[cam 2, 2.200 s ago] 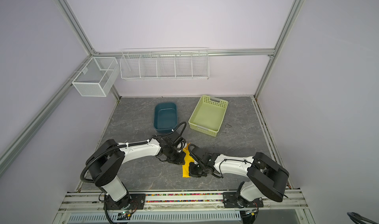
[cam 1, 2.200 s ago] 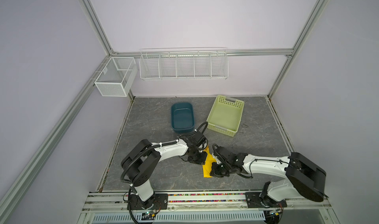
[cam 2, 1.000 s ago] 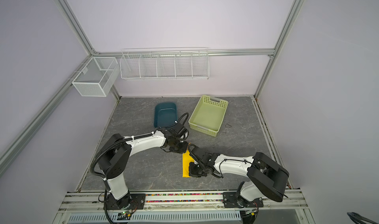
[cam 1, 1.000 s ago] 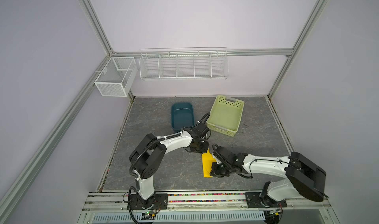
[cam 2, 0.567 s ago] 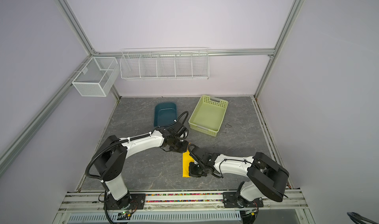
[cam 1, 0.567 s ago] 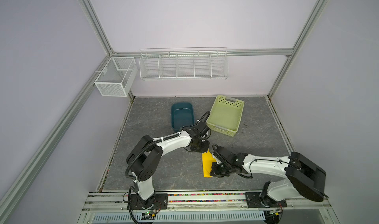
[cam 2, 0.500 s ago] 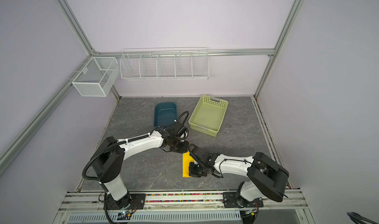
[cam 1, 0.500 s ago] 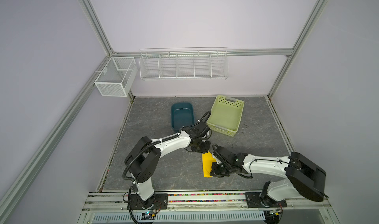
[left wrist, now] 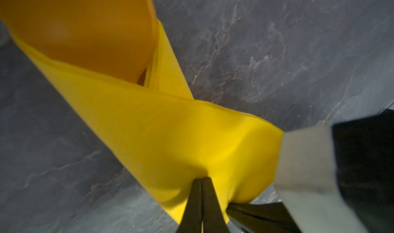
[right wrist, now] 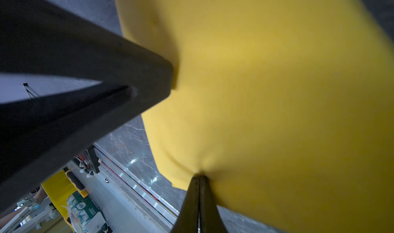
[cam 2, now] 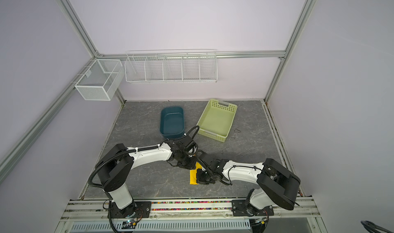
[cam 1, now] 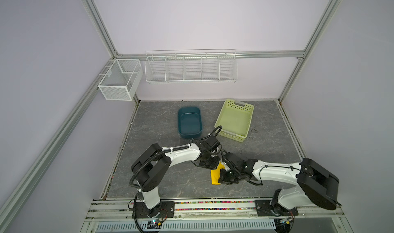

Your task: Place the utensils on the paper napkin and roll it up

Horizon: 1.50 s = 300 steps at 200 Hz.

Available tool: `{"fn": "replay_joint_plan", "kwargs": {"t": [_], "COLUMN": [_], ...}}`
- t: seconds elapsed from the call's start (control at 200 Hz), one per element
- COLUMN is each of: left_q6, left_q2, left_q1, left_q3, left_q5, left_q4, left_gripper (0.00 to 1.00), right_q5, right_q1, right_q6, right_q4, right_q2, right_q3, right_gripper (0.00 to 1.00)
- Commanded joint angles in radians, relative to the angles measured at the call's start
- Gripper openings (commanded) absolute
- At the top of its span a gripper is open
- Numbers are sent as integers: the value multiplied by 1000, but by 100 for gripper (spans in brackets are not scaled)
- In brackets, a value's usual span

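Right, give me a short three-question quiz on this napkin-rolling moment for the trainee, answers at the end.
1. True or false: the paper napkin lies spread flat and fully open.
2. In the left wrist view, what shows inside the napkin's open end? A) an orange utensil B) a white cup C) nothing
3. Fill in: the left gripper and the right gripper are both shut on the ____.
Key: 1 false, it is rolled into a narrow strip; 2 A; 3 paper napkin.

Top views bright, sharp; wrist views dimmer — foreground blurred.
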Motion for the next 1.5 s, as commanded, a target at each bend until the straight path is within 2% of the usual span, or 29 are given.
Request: {"fn": "replay_joint_plan", "kwargs": {"t": [0.0, 0.355, 0.615, 0.8, 1.14, 1.495], "left_q6": [-7, 5, 10, 10, 8, 3], "left_q2": [29, 66, 69, 72, 68, 65], "left_q1": [2, 2, 1, 2, 2, 2], "left_q3": [-3, -30, -35, -30, -32, -35], "left_q5": [-9, -16, -16, -15, -17, -14], "left_q4": [25, 16, 16, 17, 19, 24], "left_gripper": [3, 2, 2, 2, 2, 2], "right_q5": [28, 58, 70, 14, -19, -41], "right_q1": [8, -6, -116, -156, -159, -161], "right_q6": [21, -2, -70, -128, -156, -159], "right_q4": [-75, -170, -262, -252, -208, -175], "right_q2": [23, -63, -150, -84, 80, 118], "right_q3": [-22, 20, 87, 159, 207, 198], "right_gripper": [8, 17, 25, 25, 27, 30]}}
